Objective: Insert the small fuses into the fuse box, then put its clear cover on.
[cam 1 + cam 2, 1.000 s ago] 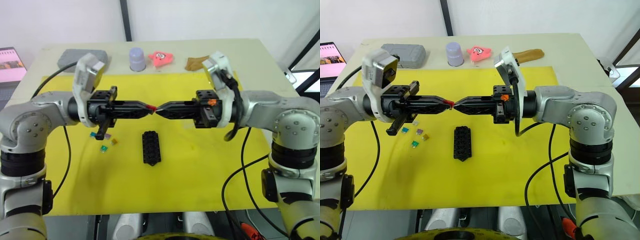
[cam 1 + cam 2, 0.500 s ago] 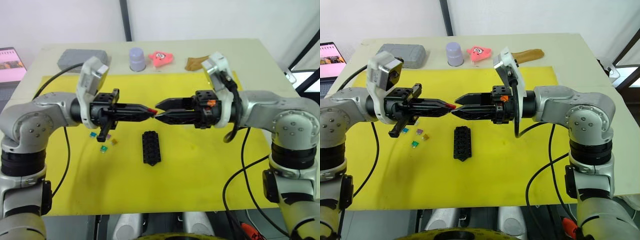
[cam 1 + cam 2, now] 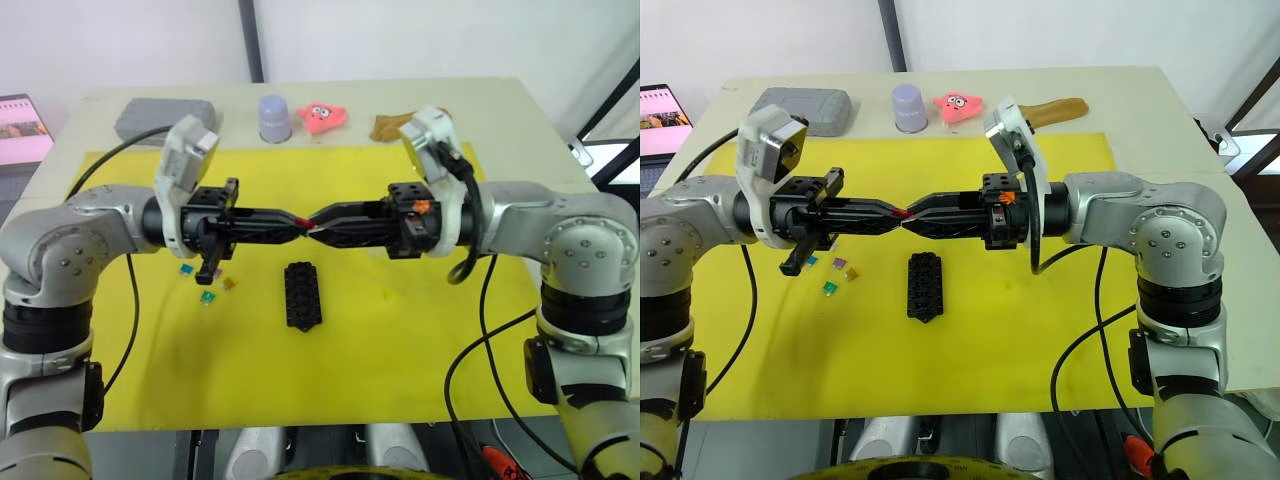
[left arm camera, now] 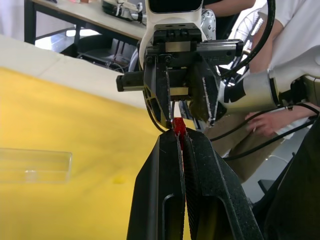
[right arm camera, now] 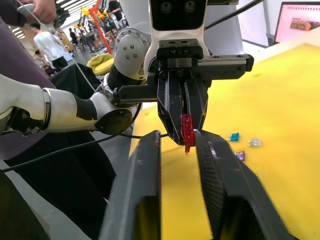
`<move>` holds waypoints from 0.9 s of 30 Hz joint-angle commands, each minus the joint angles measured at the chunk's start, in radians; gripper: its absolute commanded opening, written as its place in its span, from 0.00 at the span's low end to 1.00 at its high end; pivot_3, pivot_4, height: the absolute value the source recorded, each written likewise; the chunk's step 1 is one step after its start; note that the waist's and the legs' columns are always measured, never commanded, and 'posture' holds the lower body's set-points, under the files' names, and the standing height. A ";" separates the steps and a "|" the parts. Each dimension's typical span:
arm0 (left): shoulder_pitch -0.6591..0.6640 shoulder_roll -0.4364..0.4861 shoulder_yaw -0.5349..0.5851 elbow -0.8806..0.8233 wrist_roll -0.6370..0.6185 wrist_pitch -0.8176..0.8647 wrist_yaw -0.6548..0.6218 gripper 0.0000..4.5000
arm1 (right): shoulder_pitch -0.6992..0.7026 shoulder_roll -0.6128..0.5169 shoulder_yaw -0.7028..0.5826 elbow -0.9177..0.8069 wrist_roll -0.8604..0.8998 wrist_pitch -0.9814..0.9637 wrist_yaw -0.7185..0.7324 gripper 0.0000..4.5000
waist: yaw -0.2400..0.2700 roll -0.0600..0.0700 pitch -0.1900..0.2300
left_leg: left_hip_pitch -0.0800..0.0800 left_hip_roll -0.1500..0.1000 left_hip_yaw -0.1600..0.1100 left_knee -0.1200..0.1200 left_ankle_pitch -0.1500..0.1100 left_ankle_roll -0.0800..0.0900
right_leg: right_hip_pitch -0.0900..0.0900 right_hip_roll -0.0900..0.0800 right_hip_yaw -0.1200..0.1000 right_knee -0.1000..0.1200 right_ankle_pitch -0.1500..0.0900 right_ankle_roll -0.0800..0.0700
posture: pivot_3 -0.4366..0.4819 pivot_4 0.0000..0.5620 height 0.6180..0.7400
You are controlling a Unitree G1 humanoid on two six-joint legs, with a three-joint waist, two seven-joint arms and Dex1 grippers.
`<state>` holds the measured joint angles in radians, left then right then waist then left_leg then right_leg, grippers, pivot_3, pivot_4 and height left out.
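Left claw (image 3: 300, 219) grips red fuse (image 5: 187, 130); right claw (image 3: 318, 220), parted, straddles it. Misaligned handover risks dropping it.

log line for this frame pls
phase: red fuse handoff above mat | left gripper: shut on red fuse | right gripper: open around it | fuse box: slots unfilled | clear cover: on mat
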<state>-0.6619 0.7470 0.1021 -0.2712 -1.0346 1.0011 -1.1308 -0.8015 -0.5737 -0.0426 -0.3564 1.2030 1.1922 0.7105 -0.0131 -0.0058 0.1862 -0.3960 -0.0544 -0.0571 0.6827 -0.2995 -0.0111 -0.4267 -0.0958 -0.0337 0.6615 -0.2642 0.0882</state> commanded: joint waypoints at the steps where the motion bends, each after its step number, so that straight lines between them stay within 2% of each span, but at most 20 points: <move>1: -0.001 0.008 0.013 -0.022 -0.005 -0.019 -0.006 0.00 | -0.027 -0.002 -0.006 -0.016 0.018 -0.004 -0.002 0.26 | 0.000 0.000 0.000 | 0.000 0.000 0.000 0.000 0.000 0.000 | 0.000 0.000 0.000 0.000 0.000 0.000 | 0.48 0.27 0.92; 19: 0.001 0.005 0.007 -0.019 0.001 -0.026 -0.005 0.00 | -0.040 0.002 -0.004 -0.014 0.034 0.005 -0.019 0.26 | 0.000 0.000 0.000 | 0.000 0.000 0.000 0.000 0.000 0.000 | 0.000 0.000 0.000 0.000 0.000 0.000 | 0.48 0.27 0.92; 23: 0.001 0.004 0.006 -0.018 0.002 -0.026 -0.004 0.00 | -0.040 0.002 -0.004 -0.014 0.035 0.007 -0.019 0.01 | 0.000 0.000 0.000 | 0.000 0.000 0.000 0.000 0.000 0.000 | 0.000 0.000 0.000 0.000 0.000 0.000 | 0.48 0.27 0.92; 27: 0.000 0.003 0.006 -0.016 0.005 -0.027 -0.005 0.00 | -0.042 0.002 -0.003 -0.012 0.031 0.007 -0.020 0.01 | 0.000 0.000 0.000 | 0.000 0.000 0.000 0.000 0.000 0.001 | 0.000 0.000 0.000 0.000 0.000 0.000 | 0.48 0.27 0.92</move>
<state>-0.6590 0.7467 0.1000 -0.2743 -1.0317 0.9937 -1.1350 -0.8135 -0.5751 -0.0410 -0.3488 1.2060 1.2010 0.6853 -0.0131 -0.0058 0.1862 -0.3961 -0.0544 -0.0571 0.6826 -0.2999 -0.0105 -0.4267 -0.0958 -0.0337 0.6614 -0.2642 0.0882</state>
